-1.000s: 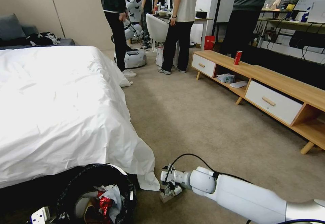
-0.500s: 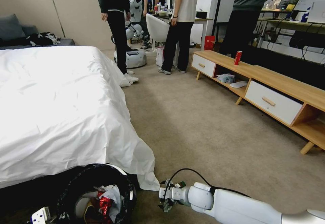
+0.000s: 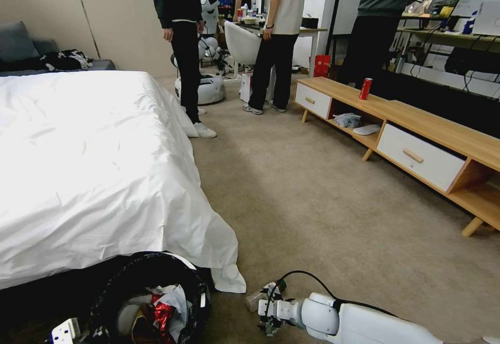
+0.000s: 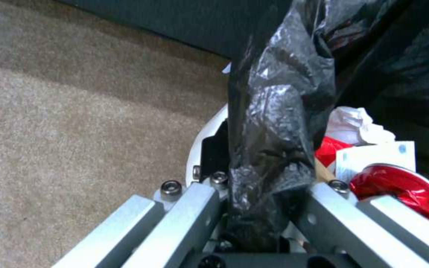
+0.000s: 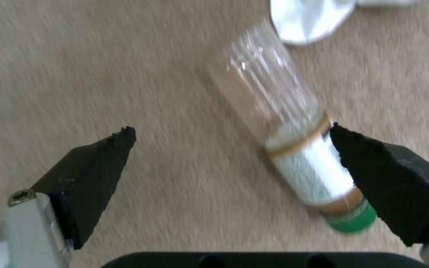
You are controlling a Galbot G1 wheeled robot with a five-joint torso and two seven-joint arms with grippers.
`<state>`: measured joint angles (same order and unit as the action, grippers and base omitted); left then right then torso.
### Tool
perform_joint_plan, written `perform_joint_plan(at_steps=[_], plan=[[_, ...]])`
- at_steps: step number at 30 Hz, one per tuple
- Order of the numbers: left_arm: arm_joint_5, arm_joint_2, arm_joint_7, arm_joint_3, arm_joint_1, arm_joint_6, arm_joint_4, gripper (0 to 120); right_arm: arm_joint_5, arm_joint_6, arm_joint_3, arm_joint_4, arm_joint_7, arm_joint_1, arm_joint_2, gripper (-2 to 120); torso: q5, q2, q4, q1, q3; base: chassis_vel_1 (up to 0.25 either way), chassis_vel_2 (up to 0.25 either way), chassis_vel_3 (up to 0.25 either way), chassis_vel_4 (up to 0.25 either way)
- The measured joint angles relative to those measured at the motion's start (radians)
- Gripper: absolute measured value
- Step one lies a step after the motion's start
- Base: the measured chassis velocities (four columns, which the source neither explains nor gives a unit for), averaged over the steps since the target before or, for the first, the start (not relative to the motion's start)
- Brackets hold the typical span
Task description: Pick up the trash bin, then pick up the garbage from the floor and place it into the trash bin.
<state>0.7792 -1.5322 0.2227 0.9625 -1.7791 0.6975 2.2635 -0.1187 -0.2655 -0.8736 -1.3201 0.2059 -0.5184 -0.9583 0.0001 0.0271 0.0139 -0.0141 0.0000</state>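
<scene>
The trash bin (image 3: 151, 294), lined with a crinkled black bag, hangs at the lower left beside the bed and holds tissues and red litter. My left gripper (image 4: 261, 201) is shut on its bag-covered rim, and a crushed red can (image 4: 403, 190) and white tissue (image 4: 353, 124) show inside. A piece of garbage, a clear bottle (image 5: 284, 130) with a green cap (image 5: 356, 219), lies on the carpet. My right gripper (image 5: 230, 129) hovers open just above it, the bottle's label end beside one black pad (image 5: 388, 178). In the head view the bottle (image 3: 256, 297) lies just ahead of the right gripper (image 3: 270, 317).
The bed with its white sheet (image 3: 94, 167) fills the left, its corner (image 5: 314, 15) hanging near the bottle. A low wooden cabinet (image 3: 416, 141) with an upright red can (image 3: 366, 88) runs along the right. People stand at the far end. Bare carpet (image 3: 312, 193) lies between.
My right arm has drawn back toward me, so its gripper sits lower in the head view. The bottle now shows on the carpet ahead of it. The bin has not moved.
</scene>
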Motion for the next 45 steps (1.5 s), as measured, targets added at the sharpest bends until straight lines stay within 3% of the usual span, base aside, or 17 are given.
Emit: perform_joint_plan(at_steps=[26,45], plan=[[-0.016,-0.008,-0.009,-0.010,0.002,-0.002,-0.012,0,0.023,0.085,0.051,0.160,-0.023,0.034,-0.021,100,-0.0001,0.000,0.0000,0.000,0.000,0.000,0.000,0.000,0.000],[-0.017,-0.013,-0.012,-0.008,-0.006,-0.003,-0.009,0,0.029,0.160,0.051,0.345,-0.026,0.068,-0.161,100,-0.0003,0.000,-0.0001,0.000,0.000,0.000,0.000,0.000,0.000]])
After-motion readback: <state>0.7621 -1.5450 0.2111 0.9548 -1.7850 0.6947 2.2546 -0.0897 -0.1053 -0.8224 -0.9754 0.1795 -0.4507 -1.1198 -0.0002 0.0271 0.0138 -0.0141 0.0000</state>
